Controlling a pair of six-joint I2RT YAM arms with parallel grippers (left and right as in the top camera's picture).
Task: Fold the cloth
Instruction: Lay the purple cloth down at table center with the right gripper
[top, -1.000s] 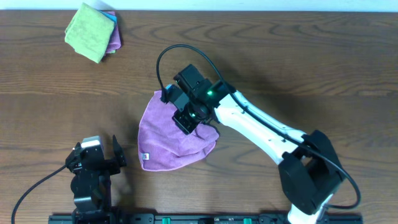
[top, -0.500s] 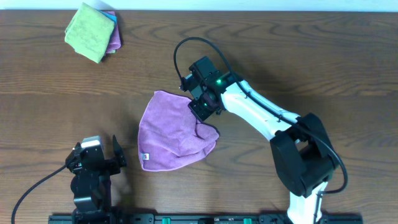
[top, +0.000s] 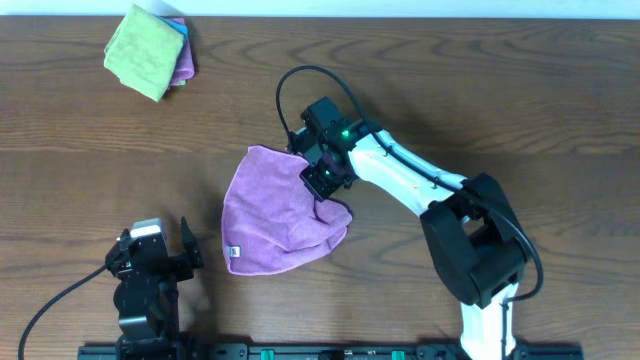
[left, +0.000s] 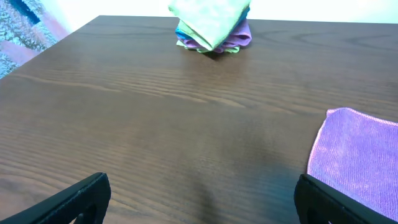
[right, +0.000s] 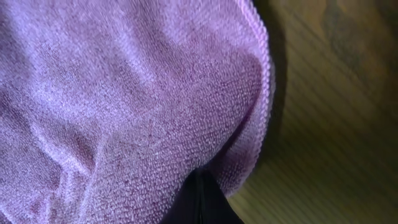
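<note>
Mid-fold at the dark wooden table (top: 520, 90): working the purple cloth (top: 265, 215) with the right gripper (top: 322, 180), set down on the rumpled right edge near the top corner. Looks clamped on a bunched hem, judging by the wrist view, with purple pile crowding the lens and drawn into the dark tip at the bottom; hard to confirm from overhead. Finds the cloth near the table's middle, spread in a rough, rounded shape, flat on the left side, puckered and doubled at the lower right beside the gripper. Has the left gripper (top: 158, 262) parked near the front edge, well apart from the cloth, fingers (left: 74, 196) spread wide and holding nothing. Shows a stack of folded cloths (top: 150, 50), green on top, at the far left corner, touched by neither arm. Appears to be an early stage: taking hold of one edge, with no clean fold laid yet. Calls next, in all likelihood, for lifting that pinched edge and carrying it rightward and toward the far side, dragging the whole piece along, then letting go
</note>
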